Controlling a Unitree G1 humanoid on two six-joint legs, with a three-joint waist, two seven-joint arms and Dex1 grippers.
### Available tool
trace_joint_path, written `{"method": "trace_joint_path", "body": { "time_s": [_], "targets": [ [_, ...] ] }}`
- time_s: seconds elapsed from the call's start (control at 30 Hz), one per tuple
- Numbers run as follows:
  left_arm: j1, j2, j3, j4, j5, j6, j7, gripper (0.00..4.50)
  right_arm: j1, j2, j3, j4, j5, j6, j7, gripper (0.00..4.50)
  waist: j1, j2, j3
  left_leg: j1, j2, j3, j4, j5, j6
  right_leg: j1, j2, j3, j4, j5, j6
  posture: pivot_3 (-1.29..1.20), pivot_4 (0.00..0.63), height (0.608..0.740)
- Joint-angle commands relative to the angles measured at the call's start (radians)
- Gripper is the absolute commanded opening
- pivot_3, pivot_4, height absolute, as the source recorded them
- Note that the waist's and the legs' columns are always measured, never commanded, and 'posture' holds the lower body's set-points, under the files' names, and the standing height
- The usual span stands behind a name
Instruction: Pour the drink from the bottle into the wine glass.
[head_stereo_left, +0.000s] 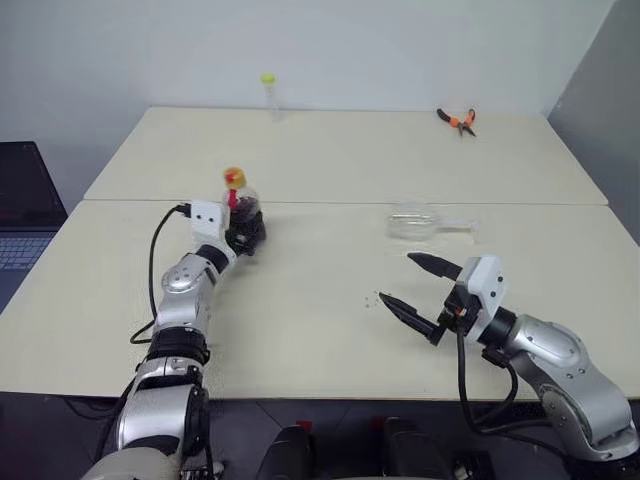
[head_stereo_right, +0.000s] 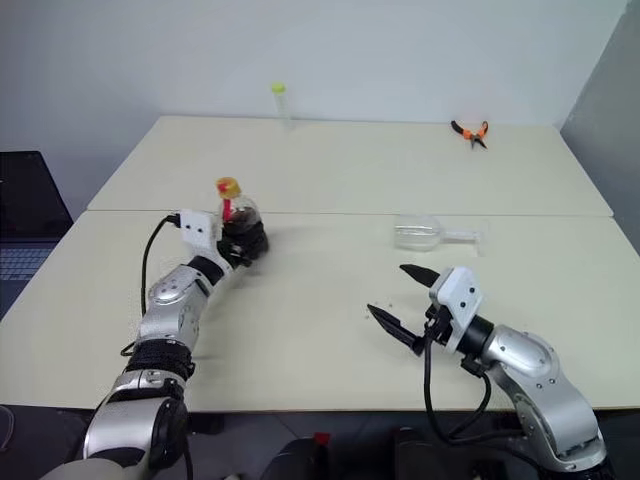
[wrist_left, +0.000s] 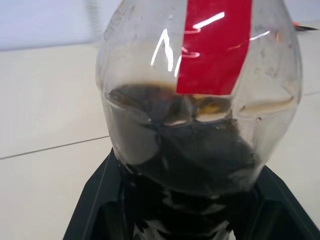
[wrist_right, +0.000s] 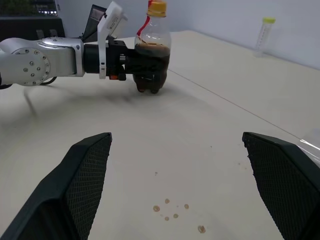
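While the glass (head_stereo_left: 420, 222) lies on its side right of center on the surface (head_stereo_left: 320, 300), the left tool (head_stereo_left: 244, 234) pinches the upright bottle (head_stereo_left: 240, 210) at center left. The right tool (head_stereo_left: 415, 290), lower right, is spread wide.

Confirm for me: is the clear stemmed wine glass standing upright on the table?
No, the clear stemmed wine glass lies on its side on the cream table, its foot pointing sideways.

A lab: bare white tables (head_stereo_left: 330, 320), test tube (head_stereo_left: 269, 95), pliers (head_stereo_left: 457, 121), laptop (head_stereo_left: 22, 215)
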Motion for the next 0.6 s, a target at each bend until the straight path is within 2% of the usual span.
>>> {"method": "trace_joint_path", "body": {
  "time_s": [0.03, 0.2, 0.37, 0.6],
  "targets": [
    [0.039, -0.008, -0.082, -0.228, -0.023, 0.06, -0.093, 1.92, -0.01, -0.007, -0.057, -0.081, 0.058, 0.042, -0.024, 4.5, 0.0, 0.0, 0.0, 0.0, 0.0, 0.0, 0.0, 0.0, 0.0, 0.0, 0.0, 0.0, 0.0, 0.0, 0.0, 0.0, 0.15, 0.74],
    [0.124, -0.034, -0.237, -0.415, -0.002, 0.132, -0.194, 1.9, -0.046, -0.037, -0.092, -0.17, 0.167, 0.159, -0.051, 4.5, 0.0, 0.0, 0.0, 0.0, 0.0, 0.0, 0.0, 0.0, 0.001, 0.0, 0.0, 0.001, 0.0, 0.0, 0.0, 0.0, 0.15, 0.74],
    [0.145, -0.048, -0.319, -0.44, 0.034, 0.115, -0.228, 1.82, -0.132, -0.051, -0.065, -0.21, 0.213, 0.309, -0.146, 4.5, -0.006, 0.0, 0.0, 0.001, 0.001, 0.0, -0.001, -0.001, 0.001, 0.0, 0.002, 0.001, 0.0, 0.0, 0.0, 0.0, 0.15, 0.74],
    [0.143, -0.061, -0.369, -0.45, 0.036, 0.112, -0.285, 1.82, -0.301, -0.023, -0.039, -0.186, 0.279, 0.488, -0.252, 4.5, -0.001, 0.0, 0.0, 0.001, 0.0, 0.0, 0.0, -0.001, 0.001, 0.0, 0.001, 0.0, 0.0, 0.0, 0.0, 0.0, 0.15, 0.74]
  ]
}}
